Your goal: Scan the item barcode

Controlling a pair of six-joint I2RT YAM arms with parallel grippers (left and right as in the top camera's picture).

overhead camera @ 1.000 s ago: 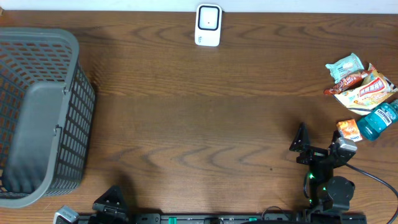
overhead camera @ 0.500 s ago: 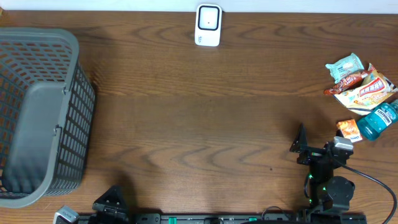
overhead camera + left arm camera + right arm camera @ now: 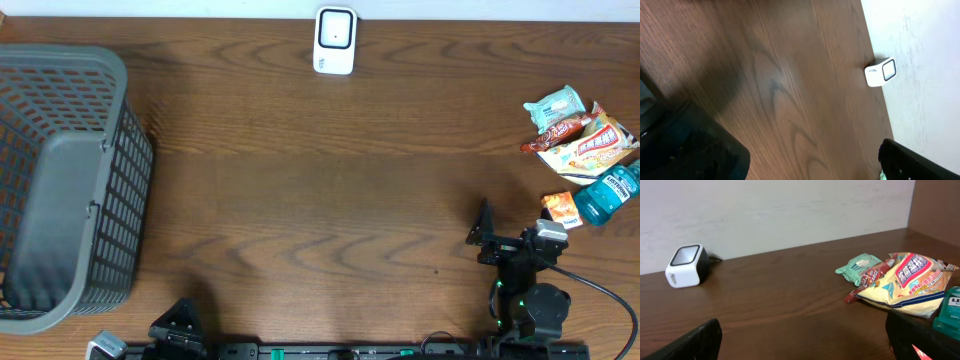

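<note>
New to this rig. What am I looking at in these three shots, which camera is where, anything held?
Two robot arms sit at the near edge of a brown wooden table. The wide picture looks straight down; the other two come from a camera on each wrist. On the table: a grey plastic mesh basket at left, a small white box-shaped scanner at the far edge, and at right a mint-green packet, a red-brown wrapped bar, a yellow and red snack bag, a blue mouthwash bottle and a small orange packet. The left claw and right claw are both open and hold nothing.
</note>
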